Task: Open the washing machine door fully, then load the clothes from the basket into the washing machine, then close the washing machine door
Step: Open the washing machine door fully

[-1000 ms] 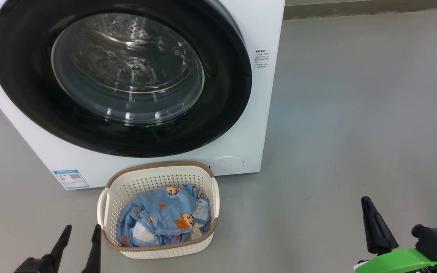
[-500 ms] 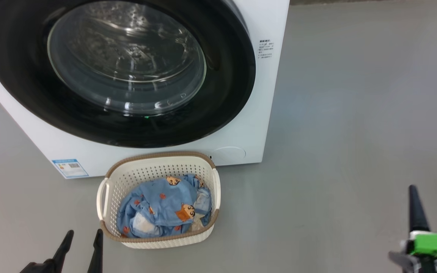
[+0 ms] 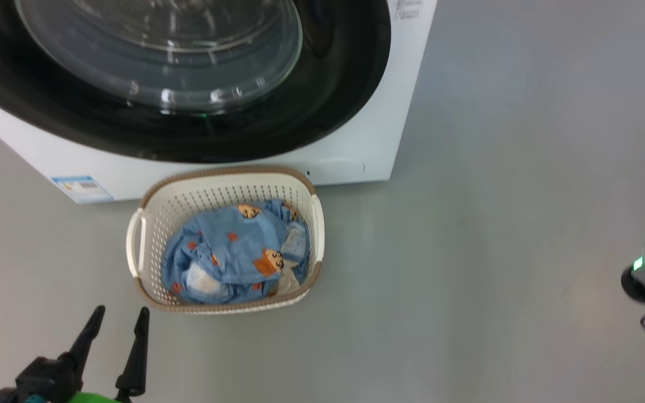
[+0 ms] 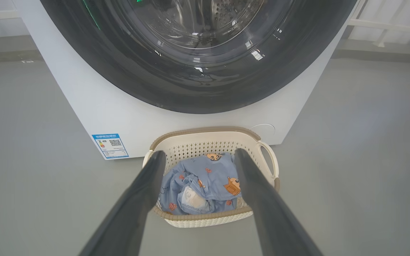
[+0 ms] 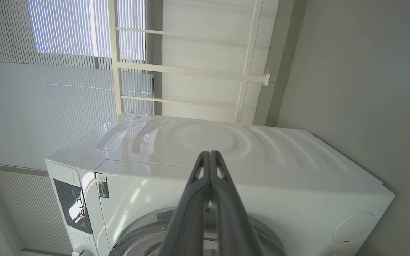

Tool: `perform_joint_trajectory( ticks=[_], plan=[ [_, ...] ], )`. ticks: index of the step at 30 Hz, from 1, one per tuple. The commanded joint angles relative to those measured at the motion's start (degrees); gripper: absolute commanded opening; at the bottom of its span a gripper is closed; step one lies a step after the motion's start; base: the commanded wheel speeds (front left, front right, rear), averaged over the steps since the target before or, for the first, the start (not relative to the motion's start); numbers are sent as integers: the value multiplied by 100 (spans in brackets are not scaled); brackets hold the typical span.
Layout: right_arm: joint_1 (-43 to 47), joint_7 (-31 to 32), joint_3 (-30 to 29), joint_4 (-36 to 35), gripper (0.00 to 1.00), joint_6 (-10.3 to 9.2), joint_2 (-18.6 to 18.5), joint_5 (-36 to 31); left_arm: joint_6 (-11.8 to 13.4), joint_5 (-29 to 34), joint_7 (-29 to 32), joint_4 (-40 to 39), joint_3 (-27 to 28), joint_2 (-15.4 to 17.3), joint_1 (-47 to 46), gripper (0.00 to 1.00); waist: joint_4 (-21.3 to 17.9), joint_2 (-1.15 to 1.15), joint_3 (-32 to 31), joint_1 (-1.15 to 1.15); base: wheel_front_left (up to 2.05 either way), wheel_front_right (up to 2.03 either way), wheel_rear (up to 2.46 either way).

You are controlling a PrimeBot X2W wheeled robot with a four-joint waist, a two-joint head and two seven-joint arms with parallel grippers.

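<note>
Left gripper (image 3: pixel 120 313): fingers fully open with nothing between them. You see it at the 7 o'clock corner of the head view, tips pointing to 12 o'clock, over bare floor (image 3: pixel 496 224).

In the left wrist view the two fingers (image 4: pixel 144 192) frame the basket (image 4: pixel 205 129) without touching it.

Right gripper (image 5: pixel 209 153): fingers pressed tip to tip, holding nothing. In the right wrist view, which is rolled so that the floor lies at 3 o'clock, they overlap the white side panel of the washing machine (image 5: pixel 262 153). In the head view you find one of its dark fingers at the 3 o'clock edge, well apart from the machine and the basket.

Basket: at 1 o'clock of the left fingers, near but apart from them. It stands on the floor just in front of the washing machine, at 6 o'clock of the washing machine door (image 3: pixel 328 84).

Clothes (image 3: pixel 233 246): crumpled inside the basket. They are light blue with orange-brown cartoon faces, and a white patch shows at 7 o'clock of the heap.

Door: the glossy black rim lies flush against the white front. You see the steel drum (image 4: pixel 226 10) through the glass.

Energy sticker (image 3: pixel 82 188): on the machine's front, at 10 o'clock of the basket.
</note>
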Motion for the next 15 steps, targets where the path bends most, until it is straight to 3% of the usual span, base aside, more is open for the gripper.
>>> perform_joint_trajectory(
  ticks=[1, 15],
  plan=[
    [-261, 145, 52, -154, 0, -6, -129, 38, -9, -34, -37, -174, 161, 168, -189, 100, 25, 0, 509, -1, 0, 0, 0],
    [-2151, 1316, 322, -337, 0, -6, -75, -370, -9, 31, -37, -466, 132, 335, -339, 100, 161, 0, 1355, -1, 0, 0, 0]
  ],
)
